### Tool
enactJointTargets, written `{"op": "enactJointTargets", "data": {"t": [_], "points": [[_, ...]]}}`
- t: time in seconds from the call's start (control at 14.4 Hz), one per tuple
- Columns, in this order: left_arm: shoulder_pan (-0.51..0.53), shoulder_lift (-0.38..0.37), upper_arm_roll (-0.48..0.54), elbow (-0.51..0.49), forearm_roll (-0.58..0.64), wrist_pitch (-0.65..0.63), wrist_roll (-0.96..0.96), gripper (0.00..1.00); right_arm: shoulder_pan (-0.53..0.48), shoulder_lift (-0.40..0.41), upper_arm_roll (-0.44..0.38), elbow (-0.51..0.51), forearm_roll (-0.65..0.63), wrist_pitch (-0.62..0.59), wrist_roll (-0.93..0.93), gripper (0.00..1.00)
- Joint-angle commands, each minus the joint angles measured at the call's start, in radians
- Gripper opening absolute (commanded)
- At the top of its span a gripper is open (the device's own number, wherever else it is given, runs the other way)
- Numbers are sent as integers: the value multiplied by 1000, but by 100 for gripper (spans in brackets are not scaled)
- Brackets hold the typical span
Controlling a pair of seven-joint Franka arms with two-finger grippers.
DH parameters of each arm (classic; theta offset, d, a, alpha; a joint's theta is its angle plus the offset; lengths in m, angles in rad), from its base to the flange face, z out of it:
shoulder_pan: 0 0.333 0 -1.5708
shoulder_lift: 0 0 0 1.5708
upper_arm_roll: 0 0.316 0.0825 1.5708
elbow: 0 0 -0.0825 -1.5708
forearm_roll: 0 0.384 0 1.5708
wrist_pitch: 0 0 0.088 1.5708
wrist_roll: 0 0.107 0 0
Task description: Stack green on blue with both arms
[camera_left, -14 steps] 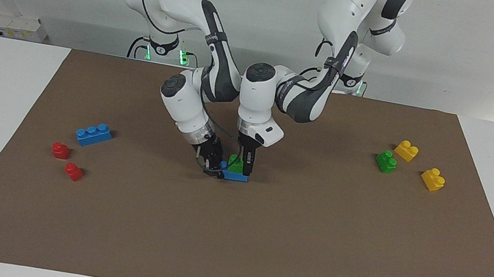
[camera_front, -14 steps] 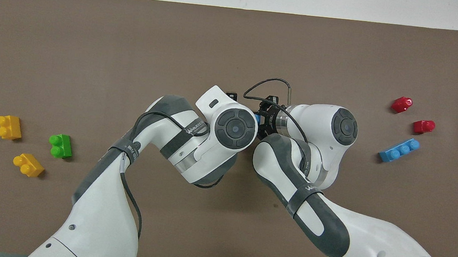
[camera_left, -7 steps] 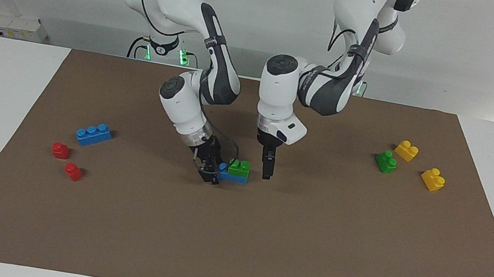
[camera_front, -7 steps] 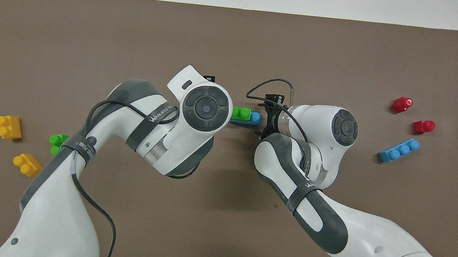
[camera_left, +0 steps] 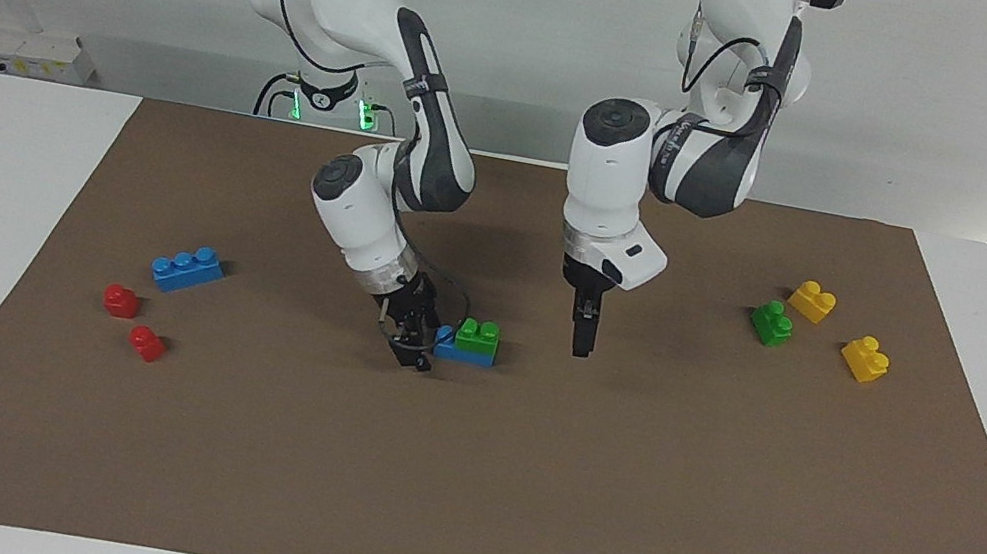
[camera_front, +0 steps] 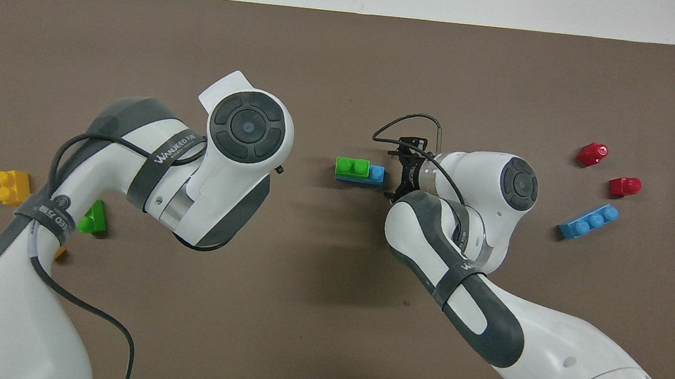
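A green brick (camera_left: 478, 335) sits stacked on one end of a blue brick (camera_left: 447, 347) in the middle of the brown mat; the pair also shows in the overhead view, green (camera_front: 352, 166) on blue (camera_front: 376, 174). My right gripper (camera_left: 412, 346) is low at the blue brick's bare end, right beside it. My left gripper (camera_left: 582, 341) is open and empty, raised over the mat beside the stack toward the left arm's end. In the overhead view it is hidden under its own wrist (camera_front: 247, 125).
A second green brick (camera_left: 772, 322) and two yellow bricks (camera_left: 811, 300) (camera_left: 865, 359) lie toward the left arm's end. A second blue brick (camera_left: 187, 268) and two red bricks (camera_left: 122, 300) (camera_left: 147, 344) lie toward the right arm's end.
My left gripper let go of the green brick on the blue one, then rose and moved away toward the left arm's end. My right gripper drew back slightly from the blue brick.
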Motion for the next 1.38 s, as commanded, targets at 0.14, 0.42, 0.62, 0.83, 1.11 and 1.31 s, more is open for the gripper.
{"op": "enactJointTargets", "data": {"t": [0.14, 0.42, 0.62, 0.83, 1.11, 1.31], "points": [[108, -79, -10, -40, -25, -41, 206, 100, -115, -6, -2, -14, 16, -74, -180, 94], [200, -108, -10, -40, -62, -76, 395, 100, -169, -12, -5, -31, 2, -103, -392, 95], [285, -141, -9, -38, -121, -88, 594, 100, -183, -18, -13, -54, -1, -106, -624, 97], [365, -176, -9, -38, -137, -127, 807, 100, -230, -35, -15, -40, -119, -166, -678, 98], [445, -231, -7, -38, -165, -205, 1116, 100, -301, -77, -15, 41, -239, -341, -678, 98], [501, -268, -3, -37, -165, -255, 1356, 100, -333, -95, -15, 141, -346, -488, -676, 98]]}}
